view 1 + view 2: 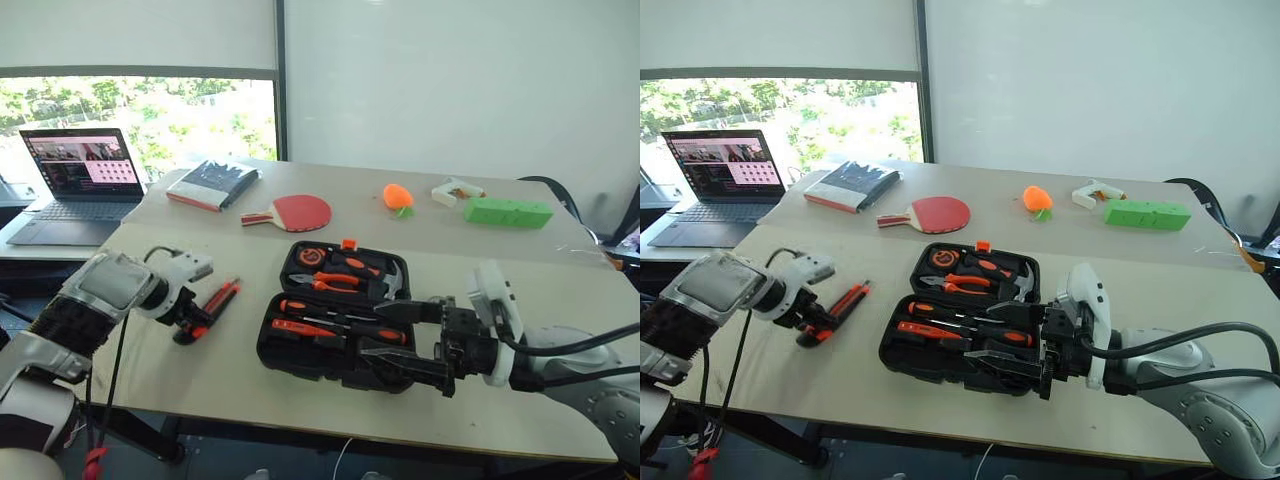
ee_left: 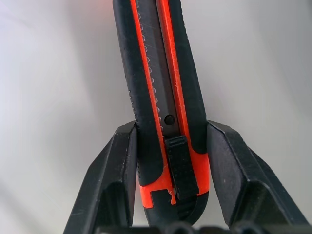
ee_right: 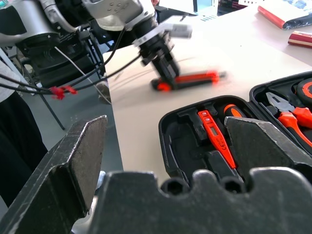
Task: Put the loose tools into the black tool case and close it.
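Left end effector [image 1: 188, 322] had its two fingers against both sides of the utility knife [image 1: 214, 304] at the butt end, pinching it; the wrist view showed pads touching the handle flanks. Knife was held just above the table [image 1: 180, 375], well left of the tool case [image 1: 335, 315], blade end pointing away from the fingers. Right end effector [image 1: 398, 338] hovered spread wide at the case's near right corner, gripping nothing.

Case sat open, lid half holding pliers and hammer, near half holding screwdrivers [image 1: 320, 325] in their recesses. The tape roll was in.

Step in hand, as I read it: lift of the knife, probably the last loose tool. Next move calls for a carry right over the case, aligning the knife's long axis with a free slot, then release. Lid closing follows; right arm should clear the rim first.
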`<state>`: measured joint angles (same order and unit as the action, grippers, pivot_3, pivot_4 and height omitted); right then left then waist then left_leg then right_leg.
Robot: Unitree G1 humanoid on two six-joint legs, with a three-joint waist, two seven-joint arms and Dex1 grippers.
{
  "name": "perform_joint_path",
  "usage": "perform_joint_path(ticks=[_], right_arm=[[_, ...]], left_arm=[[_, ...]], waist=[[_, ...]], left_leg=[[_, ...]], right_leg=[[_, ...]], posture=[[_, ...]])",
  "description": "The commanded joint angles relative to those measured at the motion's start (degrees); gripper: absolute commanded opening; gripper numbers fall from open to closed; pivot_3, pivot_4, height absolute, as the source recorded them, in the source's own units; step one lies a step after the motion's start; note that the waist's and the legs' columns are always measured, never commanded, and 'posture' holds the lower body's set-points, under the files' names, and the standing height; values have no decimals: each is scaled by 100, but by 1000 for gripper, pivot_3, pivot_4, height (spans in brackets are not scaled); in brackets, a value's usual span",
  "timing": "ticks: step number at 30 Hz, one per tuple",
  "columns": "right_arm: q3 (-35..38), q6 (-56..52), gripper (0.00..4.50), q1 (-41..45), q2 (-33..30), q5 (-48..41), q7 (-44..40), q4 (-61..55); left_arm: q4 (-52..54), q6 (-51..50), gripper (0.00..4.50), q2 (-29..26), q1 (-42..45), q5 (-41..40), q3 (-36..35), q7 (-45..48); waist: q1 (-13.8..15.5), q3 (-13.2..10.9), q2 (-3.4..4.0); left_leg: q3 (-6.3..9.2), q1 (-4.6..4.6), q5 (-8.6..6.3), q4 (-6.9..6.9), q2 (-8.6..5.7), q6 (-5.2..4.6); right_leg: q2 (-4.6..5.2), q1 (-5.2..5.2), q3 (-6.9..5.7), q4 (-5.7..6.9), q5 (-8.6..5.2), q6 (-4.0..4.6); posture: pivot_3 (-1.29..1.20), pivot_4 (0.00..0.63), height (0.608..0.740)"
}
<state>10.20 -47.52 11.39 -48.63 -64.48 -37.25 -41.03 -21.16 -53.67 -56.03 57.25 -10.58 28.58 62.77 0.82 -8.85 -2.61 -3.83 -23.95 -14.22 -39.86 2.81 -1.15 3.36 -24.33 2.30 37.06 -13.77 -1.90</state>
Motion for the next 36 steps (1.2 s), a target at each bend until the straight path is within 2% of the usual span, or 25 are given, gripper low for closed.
perform_joint_path(ticks=[1,4,7,13,19,24,36], right_arm=[[217,54,4500,78,-80,-166,-39,-49],[224,55,4500,43,-128,-132,-93,-41],[197,57,4500,52,-162,-90,-123,-27],[259,35,4500,-36,-190,-147,-7,-133],[518,45,4500,-488,-316,-163,155,-402],[1062,69,4500,-1095,-468,-253,174,-538],[1169,110,4500,-1147,-483,-582,443,-612]], left_arm=[[-183,1484,1649,131,725,323,-86,904],[-244,1988,1649,459,1157,492,74,1502],[-72,2229,1649,1021,1441,690,308,1950],[818,2228,1649,1622,1195,968,745,2418],[1897,2032,1649,1462,641,1168,1083,2862],[2467,2170,1649,936,515,845,1480,2973],[2022,2466,1649,1678,297,1618,1619,2908]], waist=[[6,0,0],[46,0,0],[46,0,1],[-55,0,1],[-92,1,18],[-75,1,19],[-13,2,20]], left_leg=[[-1,-3,0,0,-2,0],[1,-27,-3,-1,-8,-4],[4,-34,-4,-1,-11,-7],[10,-34,-4,-2,-11,-7],[27,-25,-5,0,-9,-8],[36,-23,-3,-10,-10,-8],[38,-20,-3,-20,-15,-8]], right_leg=[[3,0,0,-3,-1,-2],[6,-6,2,-15,-5,-11],[6,-6,4,-25,-6,-15],[2,-8,9,-19,-6,-16],[-3,-8,15,-4,-8,-14],[-3,-4,15,3,-8,-15],[-3,7,14,1,-7,-19]], posture=[[0,150,736],[0,150,736],[0,150,736],[0,150,736],[0,150,736],[0,150,736],[0,150,736]])
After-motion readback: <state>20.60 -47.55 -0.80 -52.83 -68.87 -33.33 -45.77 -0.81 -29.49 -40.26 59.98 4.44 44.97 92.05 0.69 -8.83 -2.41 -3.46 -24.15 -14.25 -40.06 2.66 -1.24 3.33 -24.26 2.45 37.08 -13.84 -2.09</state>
